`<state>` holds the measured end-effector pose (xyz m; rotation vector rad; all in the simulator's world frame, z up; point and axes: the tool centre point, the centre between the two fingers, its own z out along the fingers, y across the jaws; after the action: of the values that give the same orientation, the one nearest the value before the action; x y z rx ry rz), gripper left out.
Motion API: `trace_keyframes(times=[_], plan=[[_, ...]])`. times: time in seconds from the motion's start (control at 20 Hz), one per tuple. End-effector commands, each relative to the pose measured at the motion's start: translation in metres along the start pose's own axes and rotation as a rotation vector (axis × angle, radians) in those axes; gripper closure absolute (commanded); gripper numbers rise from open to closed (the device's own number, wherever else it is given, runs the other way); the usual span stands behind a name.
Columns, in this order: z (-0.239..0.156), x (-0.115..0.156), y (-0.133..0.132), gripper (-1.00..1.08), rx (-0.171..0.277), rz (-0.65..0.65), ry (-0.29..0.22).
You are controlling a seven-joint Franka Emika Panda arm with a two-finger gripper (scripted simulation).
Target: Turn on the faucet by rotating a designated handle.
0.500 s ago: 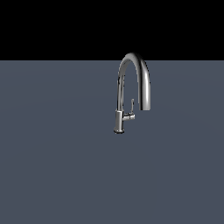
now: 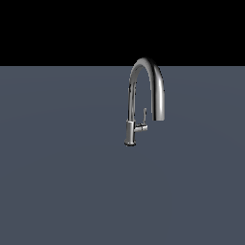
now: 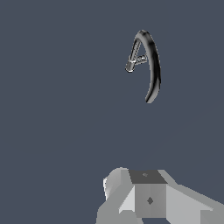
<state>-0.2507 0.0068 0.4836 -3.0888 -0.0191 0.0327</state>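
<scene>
Exterior view: the faucet (image 2: 146, 91) stands upright on a flat grey-blue floor (image 2: 62, 182), a little toward the exterior view's right of centre, with a black background above the floor's far edge. Its short round base (image 2: 130, 134) sits on the floor; a slim stem rises from it and arches over into a tall inverted U, the spout's open end hanging on the exterior view's right, clear of the floor.

The handle (image 2: 142, 123) sticks out from the top of the base toward the exterior view's right: a short horizontal stub with a thin blade standing upright from its end. The blade sits between the stem and the spout's hanging end, touching neither.

No arm appears in the exterior view.

Wrist view: the faucet (image 3: 148, 65) is seen from a high, slanted angle, well away from the camera. The arch reads as a dark curved band; the base and the handle (image 3: 139, 59) show as small bright bits beside it. Handle detail is too small here to judge its angle.

The gripper (image 3: 144, 197) fills the near edge of the wrist view as a pale grey block with a darker panel. Its fingertips are out of frame, so I cannot tell whether the claw is spread or closed. It is well apart from the faucet, nothing visibly held.
</scene>
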Motion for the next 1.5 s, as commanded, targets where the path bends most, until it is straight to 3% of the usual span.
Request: trace_keyframes(times=[0.0, 0.45, 1.45], plan=[[0.001, 0.006, 0.000, 1.08, 0.010, 0.011, -0.013], [0.006, 0.041, 0.003, 1.08, 0.076, 0.083, -0.099], [0.046, 0.149, 0.026, 1.08, 0.293, 0.314, -0.377]])
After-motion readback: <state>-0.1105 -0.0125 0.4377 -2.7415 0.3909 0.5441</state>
